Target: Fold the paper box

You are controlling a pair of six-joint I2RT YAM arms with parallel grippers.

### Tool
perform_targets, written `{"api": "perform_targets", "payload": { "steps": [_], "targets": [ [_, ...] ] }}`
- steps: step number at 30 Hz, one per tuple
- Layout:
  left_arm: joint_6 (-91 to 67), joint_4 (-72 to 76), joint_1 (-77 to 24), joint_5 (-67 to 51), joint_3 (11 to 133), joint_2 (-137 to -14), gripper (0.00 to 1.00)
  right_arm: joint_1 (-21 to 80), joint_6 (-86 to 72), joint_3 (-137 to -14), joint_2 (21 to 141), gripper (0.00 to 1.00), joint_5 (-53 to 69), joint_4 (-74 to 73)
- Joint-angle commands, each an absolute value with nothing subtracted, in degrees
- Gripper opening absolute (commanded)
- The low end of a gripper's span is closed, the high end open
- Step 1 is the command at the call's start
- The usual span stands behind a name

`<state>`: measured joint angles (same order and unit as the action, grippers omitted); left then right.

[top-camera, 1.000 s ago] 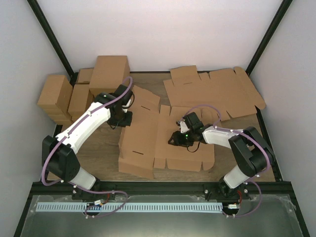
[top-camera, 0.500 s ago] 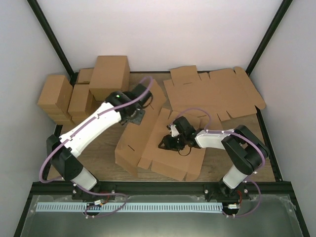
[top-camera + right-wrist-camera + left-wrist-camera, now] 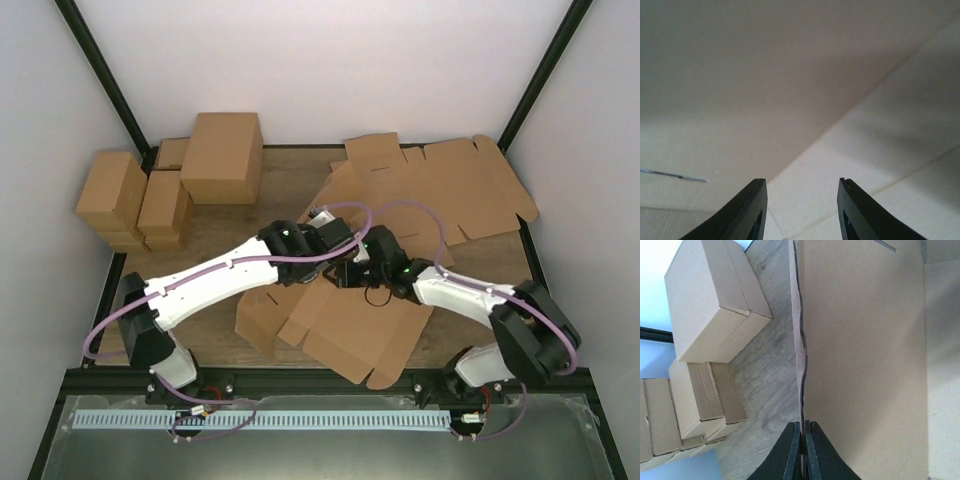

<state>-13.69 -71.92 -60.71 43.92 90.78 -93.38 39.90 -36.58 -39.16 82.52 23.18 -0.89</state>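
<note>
The paper box (image 3: pixel 360 330) is a brown die-cut cardboard piece lying partly folded at the table's front centre, with one panel lifted up. My left gripper (image 3: pixel 338 232) is shut on the edge of that upright panel (image 3: pixel 865 340); its fingertips (image 3: pixel 796 452) pinch the thin edge. My right gripper (image 3: pixel 352 272) is open, just right of the left one and over the box's inner face. In the right wrist view cardboard with a crease line (image 3: pixel 850 115) fills everything between the open fingers (image 3: pixel 756 210).
Several folded brown cartons (image 3: pixel 160 185) stand stacked at the back left and also show in the left wrist view (image 3: pixel 710 300). A pile of flat die-cut cardboard (image 3: pixel 440 190) lies at the back right. Black frame posts stand at the rear corners.
My left arm swung right toward the centre, carrying the panel upright. The box slid and turned toward the front edge. My right gripper shifted slightly up and left and stays open.
</note>
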Motion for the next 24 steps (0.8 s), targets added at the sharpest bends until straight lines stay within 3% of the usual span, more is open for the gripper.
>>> {"api": "perform_targets", "payload": {
  "steps": [1,6,9,12,18,24],
  "targets": [
    [-13.89,-71.83,-61.42,50.59,90.01,-95.45,0.05,35.53,-30.24,-41.25,75.89,0.41,14.42,-1.89],
    [-10.43,-70.11,-61.93,55.01,88.29,-94.94,0.05,28.81,-26.98,-35.13,64.60,0.45,11.32,8.76],
    [-5.95,-66.96,-62.55,62.30,84.57,-94.42,0.05,28.74,-20.21,-29.18,59.04,0.59,10.87,18.98],
    [-3.24,-65.35,-62.53,66.42,83.47,-94.93,0.04,28.55,-17.77,-31.00,57.37,0.74,6.95,16.52],
    [15.57,-50.85,-61.90,72.54,76.30,-90.54,0.04,27.87,-16.28,-36.59,60.27,0.76,12.40,10.81],
    [30.45,-34.41,-60.95,61.50,69.79,-80.97,0.04,27.86,-15.86,-35.33,61.59,0.76,15.36,10.72]
  ]
}}
